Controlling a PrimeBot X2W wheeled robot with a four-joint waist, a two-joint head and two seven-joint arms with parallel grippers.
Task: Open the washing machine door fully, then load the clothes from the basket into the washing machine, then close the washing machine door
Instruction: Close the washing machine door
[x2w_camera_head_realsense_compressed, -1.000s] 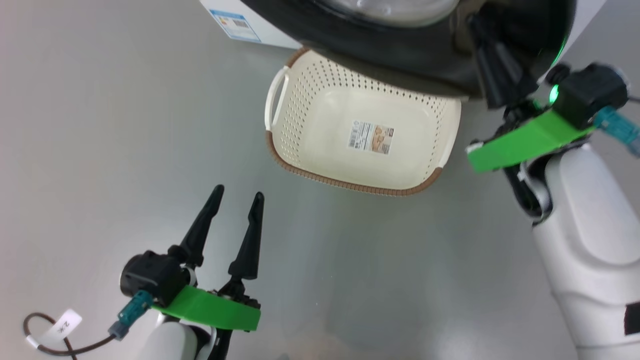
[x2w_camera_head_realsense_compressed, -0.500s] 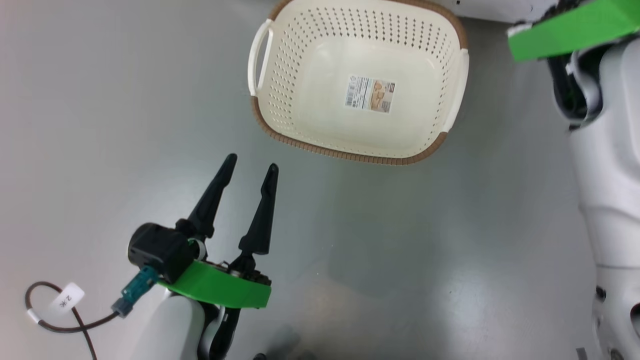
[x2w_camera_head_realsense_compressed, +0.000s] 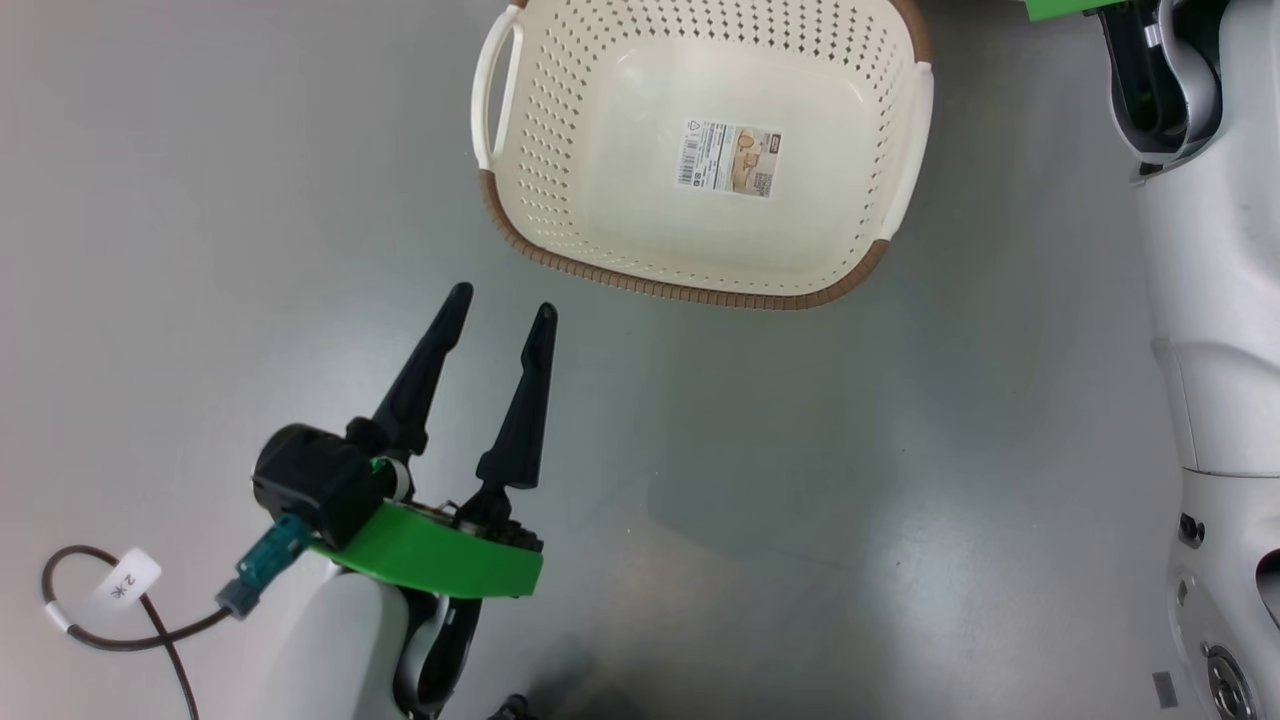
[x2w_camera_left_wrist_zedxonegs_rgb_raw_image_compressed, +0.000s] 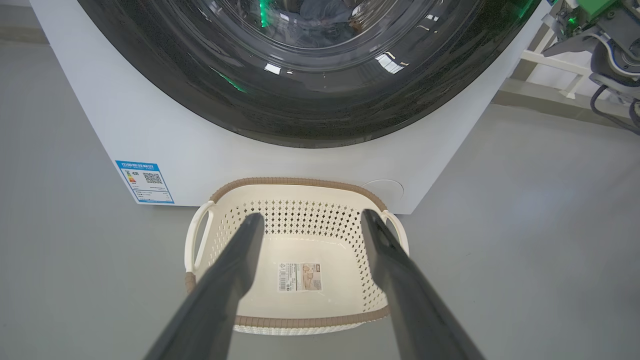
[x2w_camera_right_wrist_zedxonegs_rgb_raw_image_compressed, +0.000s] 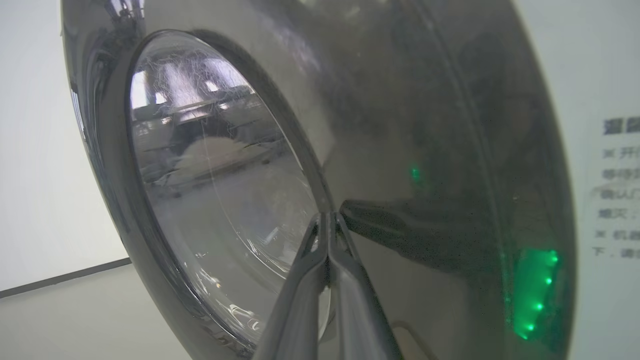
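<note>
My left gripper (x2w_camera_head_realsense_compressed: 502, 300) hovers with its fingers spread wide above the grey floor (x2w_camera_head_realsense_compressed: 200, 200), near the cream basket (x2w_camera_head_realsense_compressed: 690, 292). The basket sits just in front of the white washing machine (x2w_camera_left_wrist_zedxonegs_rgb_raw_image_compressed: 165, 135). My right gripper (x2w_camera_right_wrist_zedxonegs_rgb_raw_image_compressed: 327, 216) is pinched closed on nothing, its tips at the glossy black washing machine door (x2w_camera_right_wrist_zedxonegs_rgb_raw_image_compressed: 410, 150).

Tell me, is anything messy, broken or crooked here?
Nothing stands out. The basket sits upright and empty on the floor in front of the washing machine. The washing machine door looks whole, and nothing is spilled.
</note>
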